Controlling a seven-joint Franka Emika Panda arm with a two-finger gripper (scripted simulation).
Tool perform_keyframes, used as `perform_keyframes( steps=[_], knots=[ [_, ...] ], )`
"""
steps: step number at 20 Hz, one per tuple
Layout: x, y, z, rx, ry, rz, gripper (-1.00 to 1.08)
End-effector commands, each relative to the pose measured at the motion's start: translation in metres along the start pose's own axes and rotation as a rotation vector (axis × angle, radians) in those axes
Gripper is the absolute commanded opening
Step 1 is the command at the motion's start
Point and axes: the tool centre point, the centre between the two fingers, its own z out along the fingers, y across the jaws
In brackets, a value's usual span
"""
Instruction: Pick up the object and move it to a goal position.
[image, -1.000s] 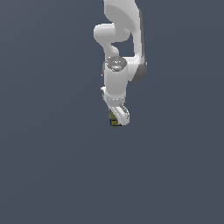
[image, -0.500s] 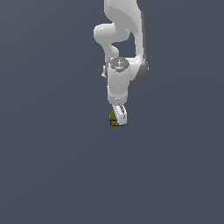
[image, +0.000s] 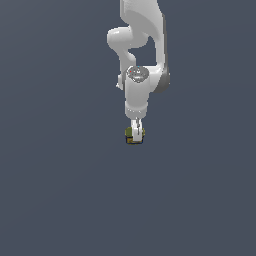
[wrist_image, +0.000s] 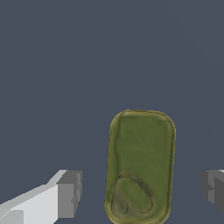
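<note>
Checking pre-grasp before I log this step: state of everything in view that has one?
gripper: open, fingers on either side of the can, a gap on both sides, nothing held.
can: lying on the floor, olive-green top with pull tab facing up, between the fingers, not gripped or lifted.
arm: pointing straight down over the can.

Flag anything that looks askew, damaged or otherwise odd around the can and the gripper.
Nothing stands out. The can lies flat on the plain grey floor, its olive top with the pull tab intact. The gripper is open, one finger on each side, not touching it.
</note>
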Motion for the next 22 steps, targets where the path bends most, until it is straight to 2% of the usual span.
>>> perform_keyframes(
  steps=[1, 12, 22],
  knots=[
    [-0.001, 0.002, 0.001, 0.000, 0.000, 0.030, 1.00],
    [-0.002, 0.004, 0.005, 0.000, 0.000, 0.057, 1.00],
    [-0.002, 0.005, 0.045, 0.000, 0.001, 0.061, 1.00]
  ],
)
